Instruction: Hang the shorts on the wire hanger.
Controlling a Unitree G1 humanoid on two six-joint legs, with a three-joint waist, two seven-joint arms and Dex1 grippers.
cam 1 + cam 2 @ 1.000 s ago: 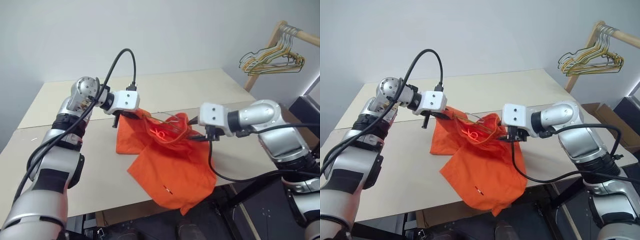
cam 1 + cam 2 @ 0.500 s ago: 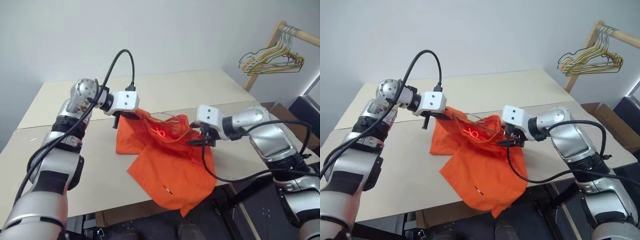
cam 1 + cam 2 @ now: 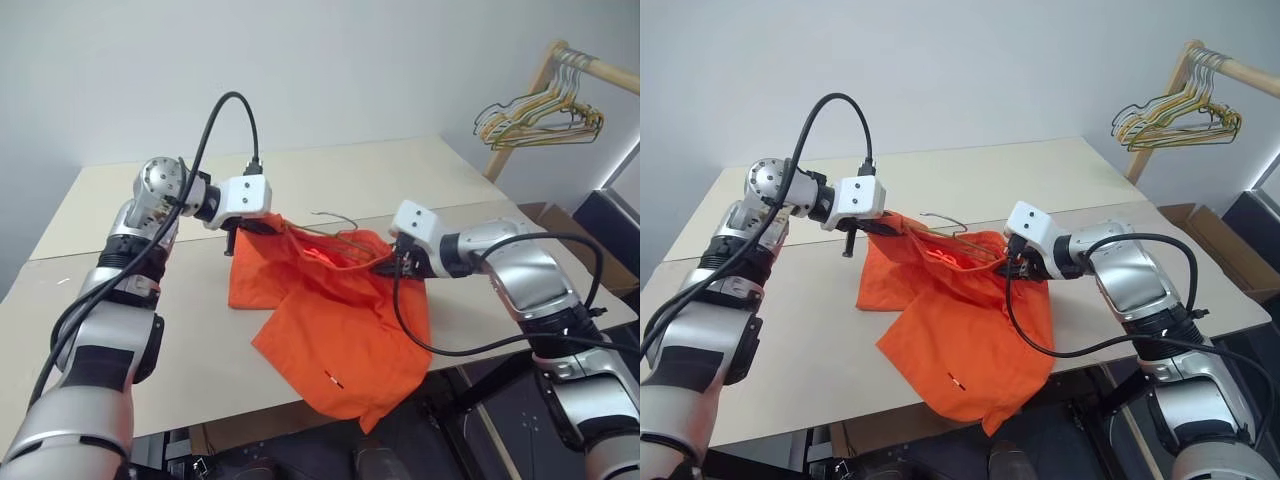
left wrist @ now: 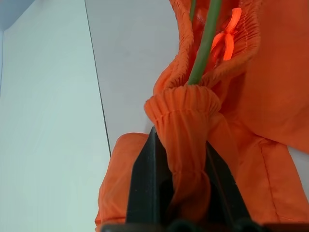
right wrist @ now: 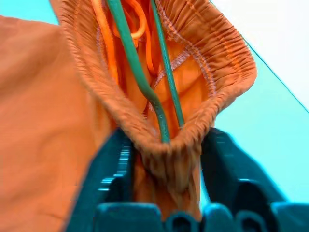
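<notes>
One end of the shorts [image 3: 330, 300] waistband is pinched by the left gripper [image 4: 181, 193], the right gripper [image 5: 166, 164] is still closing on the other, so the wire hanger [image 3: 335, 240] lies lengthwise between them inside the stretched waistband, above the table [image 3: 150, 330], hook uppermost.

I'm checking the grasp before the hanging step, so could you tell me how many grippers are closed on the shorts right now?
1. The left gripper pinches one end of the shorts' waistband; the right gripper is still closing on the opposite end, the wire hanger running inside between them.
</notes>
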